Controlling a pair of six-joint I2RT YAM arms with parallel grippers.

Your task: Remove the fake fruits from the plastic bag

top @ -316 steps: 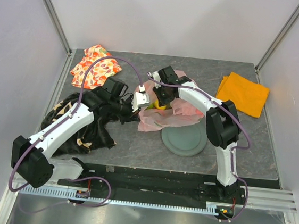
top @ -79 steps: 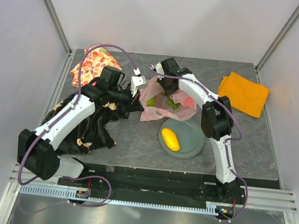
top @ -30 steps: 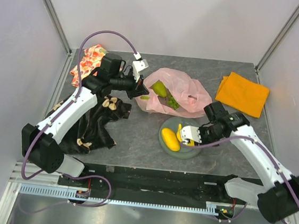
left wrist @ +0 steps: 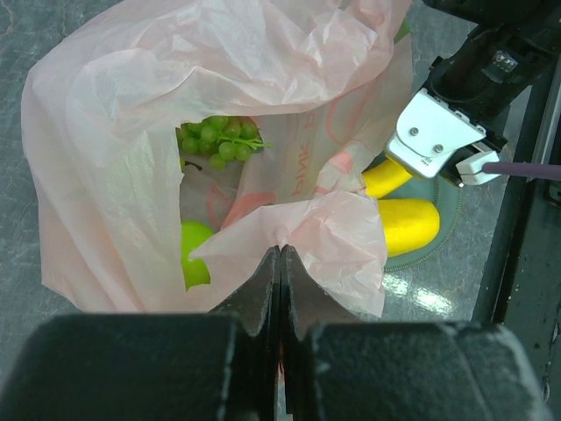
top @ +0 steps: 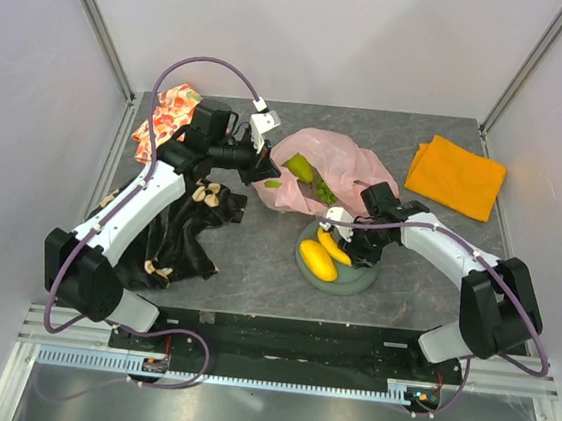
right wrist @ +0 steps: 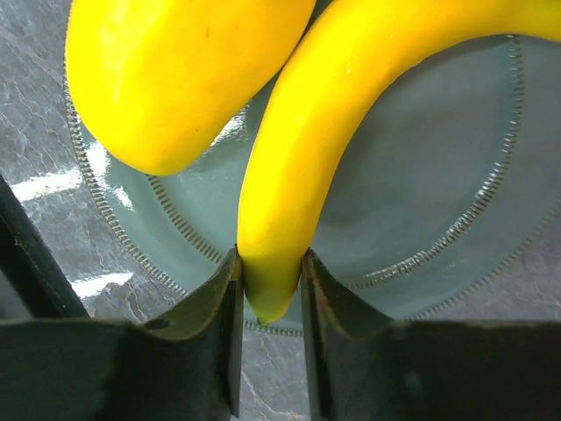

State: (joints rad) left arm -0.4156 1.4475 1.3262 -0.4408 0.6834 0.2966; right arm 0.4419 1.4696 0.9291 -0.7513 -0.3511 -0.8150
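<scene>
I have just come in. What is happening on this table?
A pink bag is being emptied. The left fingers are shut on the bag's edge. The right fingers grip a banana by its tip over the plate, next to a mango lying there. Grapes and a green fruit are inside the bag.

Bright, even light from above leaves only faint shadows in the top view, while white glare spots mark the plate (right wrist: pixel 421 175) at centre left of the right wrist frame, and both wrist frames' dark bottom edges seem out of focus.
</scene>
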